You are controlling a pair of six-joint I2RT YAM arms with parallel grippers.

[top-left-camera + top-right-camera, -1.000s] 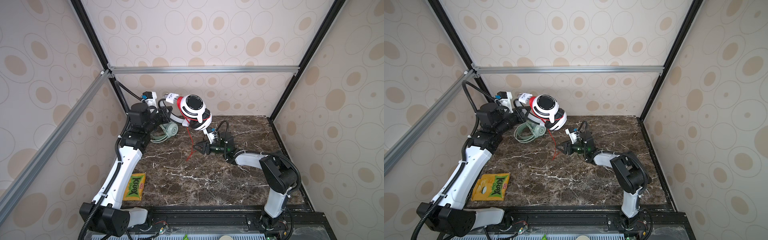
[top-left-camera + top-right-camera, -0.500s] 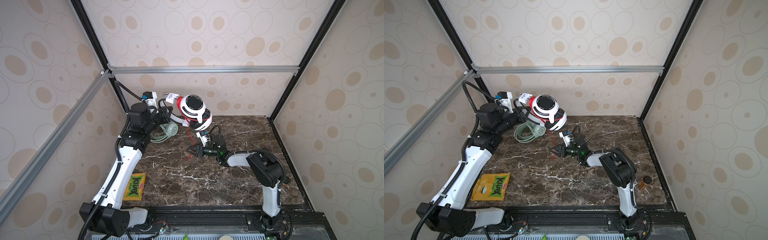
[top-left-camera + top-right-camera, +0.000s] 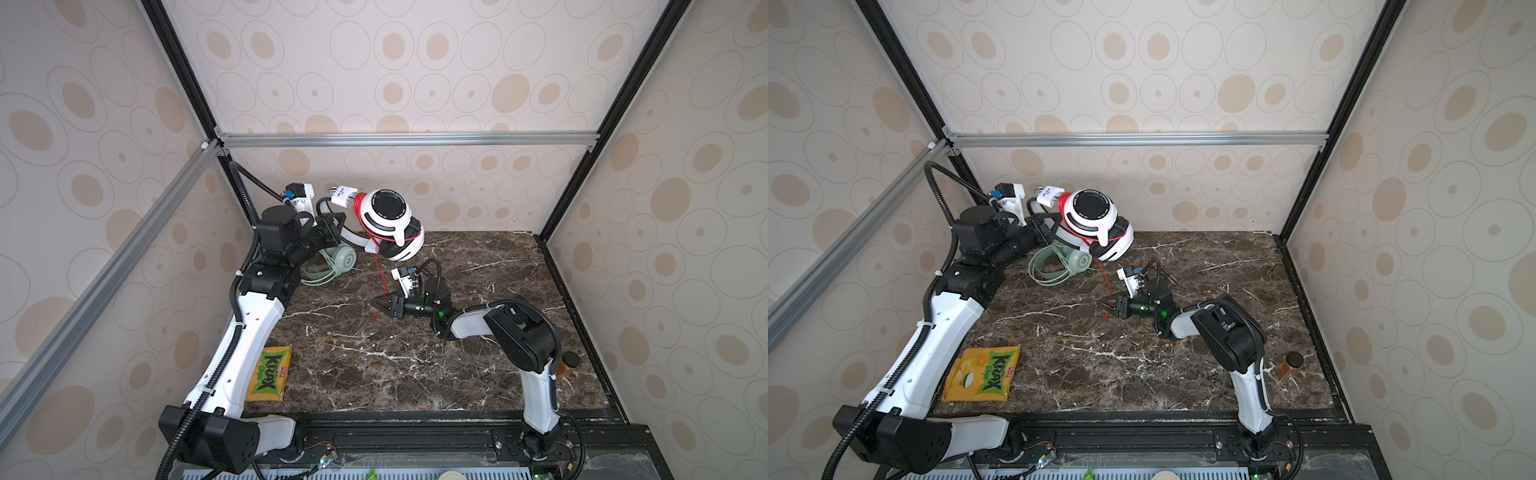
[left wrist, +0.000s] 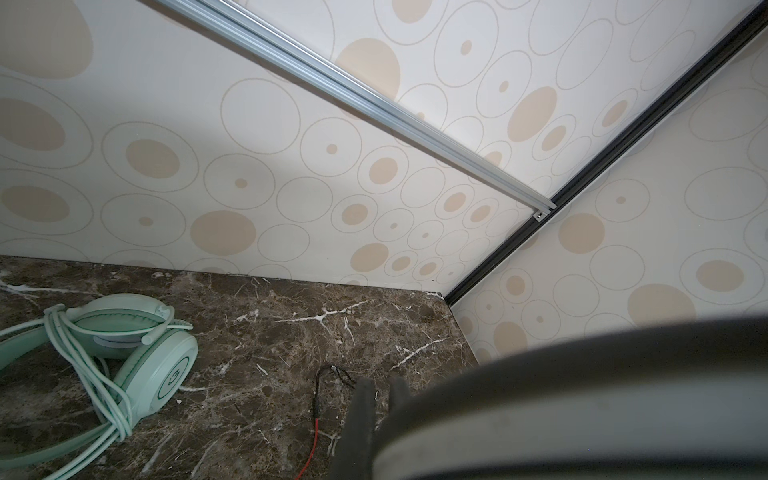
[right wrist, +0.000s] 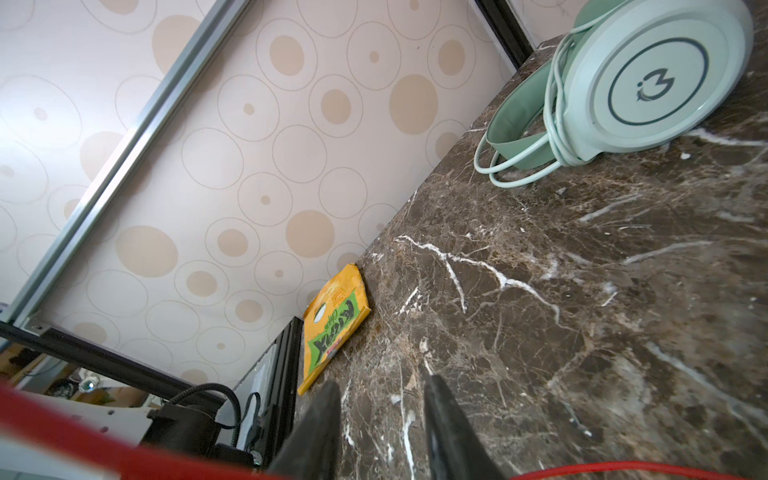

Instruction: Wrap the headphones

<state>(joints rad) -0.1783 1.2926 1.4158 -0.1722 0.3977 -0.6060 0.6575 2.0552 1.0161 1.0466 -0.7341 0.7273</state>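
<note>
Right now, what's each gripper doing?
Left gripper: shut on the white-and-black headphones, by the headband.
Right gripper: open, by the red cord; cannot tell if the cord is between its fingers.

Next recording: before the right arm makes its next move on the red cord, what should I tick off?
1. Left gripper shut on the white headphones at the headband, held off the table: ok.
2. Red cord partly wound round them, tail hanging to the table: ok.
3. Right gripper low beside the tail, jaws apart: ok.
4. Cord between those jaws: cannot tell.
5. Green headphones lying wrapped, apart from the tail: ok.
</note>
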